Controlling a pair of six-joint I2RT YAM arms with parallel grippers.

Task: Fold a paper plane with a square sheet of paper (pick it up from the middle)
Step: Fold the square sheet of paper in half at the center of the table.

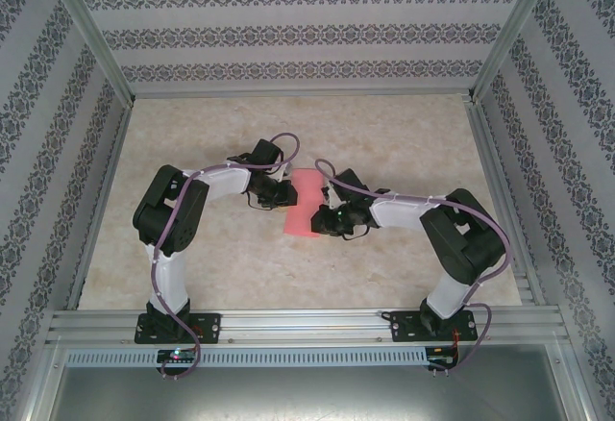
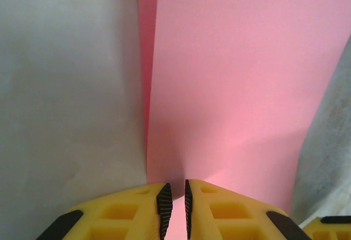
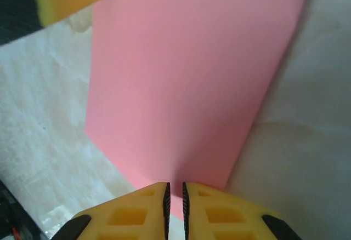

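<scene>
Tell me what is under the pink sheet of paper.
The sheet of paper is under the left gripper and right gripper over the marbled table. What looks like a second pink layer peeks out beneath one edge. Whatever lies directly below is covered.

We bend our left arm (image 1: 173,211) and right arm (image 1: 463,234) inward; left gripper (image 2: 175,196) and right gripper (image 3: 174,195) each reach over the sheet (image 1: 306,205) from opposite sides.
</scene>
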